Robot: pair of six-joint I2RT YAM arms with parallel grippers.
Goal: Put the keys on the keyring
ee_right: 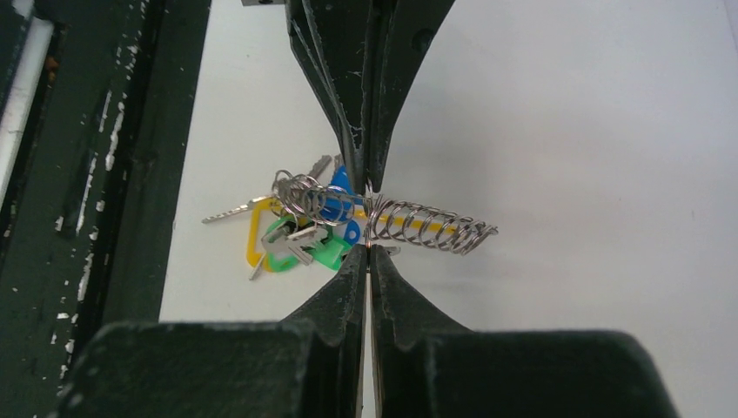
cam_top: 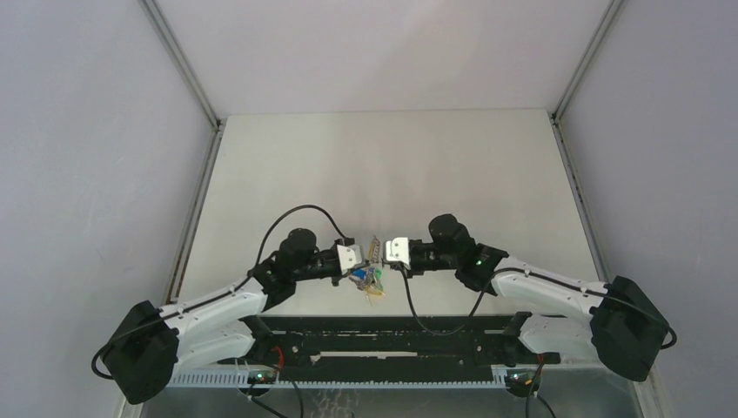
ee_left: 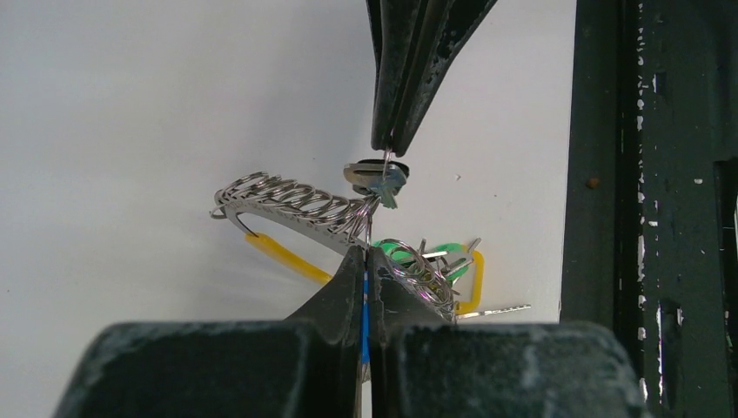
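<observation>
The keyring hangs between my two grippers just above the table. It is a silvery clip strung with many rings, a yellow band and green tags. My left gripper is shut on a wire ring of the bunch. This thin silvery ring runs edge-on from there to my right gripper, which is shut on that wire. A small key with a dark head sits on the wire just under the right fingertips. In the top view, left gripper and right gripper nearly meet.
The black base rail runs along the near table edge, close beside the bunch. White walls with metal corner posts enclose the table. A black cable loops over the left arm.
</observation>
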